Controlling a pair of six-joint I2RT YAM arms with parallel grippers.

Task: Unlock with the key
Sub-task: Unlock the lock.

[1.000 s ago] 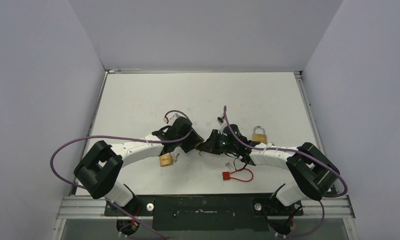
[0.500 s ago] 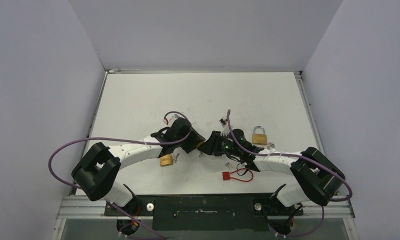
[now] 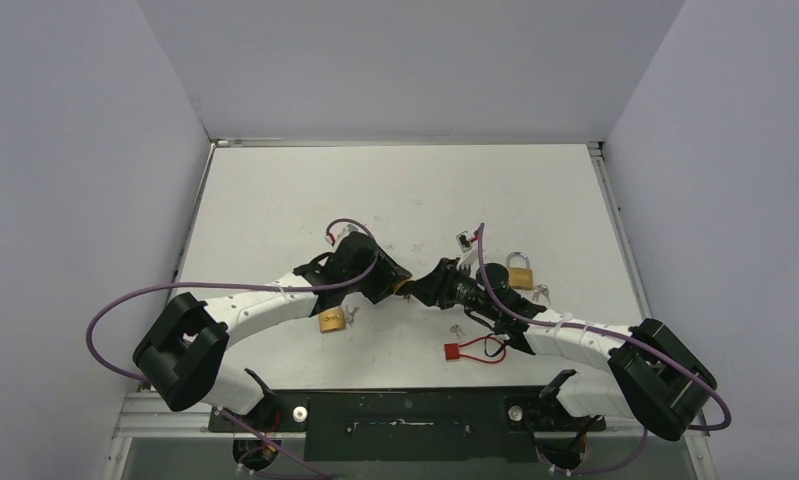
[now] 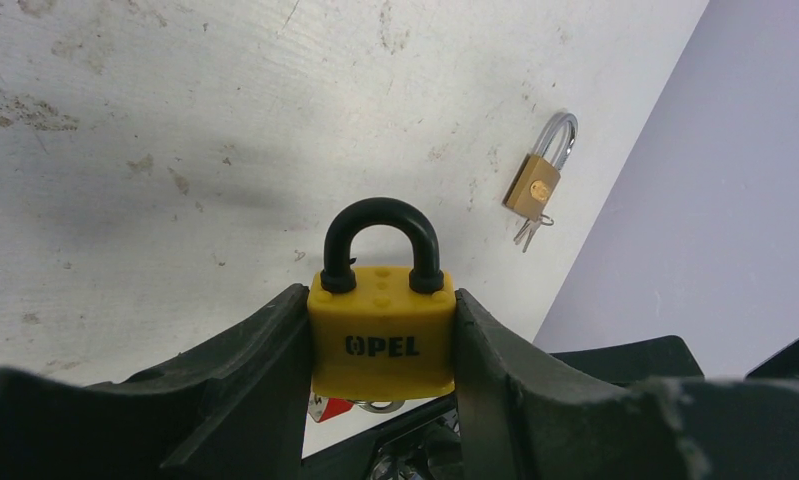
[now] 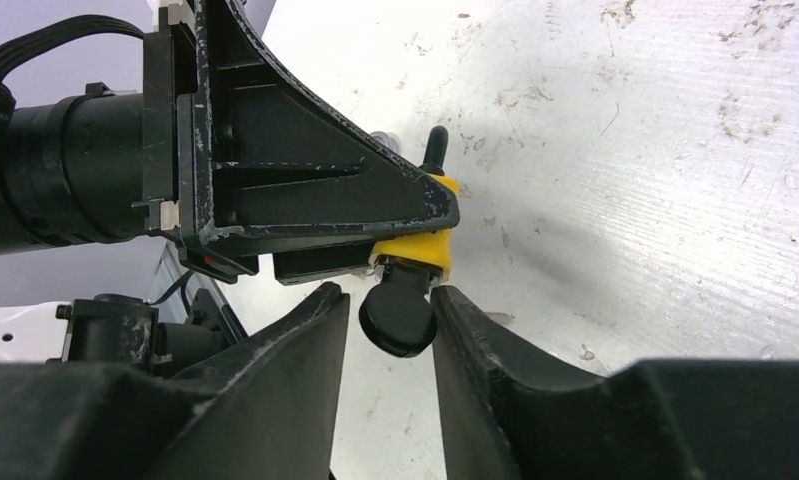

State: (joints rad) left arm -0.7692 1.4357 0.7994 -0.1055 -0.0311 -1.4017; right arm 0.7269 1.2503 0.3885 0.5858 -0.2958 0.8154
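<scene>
— Above the worktop's middle, what did the left gripper (image 4: 380, 300) hold?
— It clamped the yellow OPEL padlock (image 4: 380, 345); the right gripper (image 5: 390, 300) stood parted, loose around the black key (image 5: 397, 320) in its keyhole.

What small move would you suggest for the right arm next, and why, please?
Probably close the right fingers on the black key head and twist: it juts from the yellow padlock between them, apparently ungripped, the left fingers clamp the padlock, and the shackle looks seated.
</scene>
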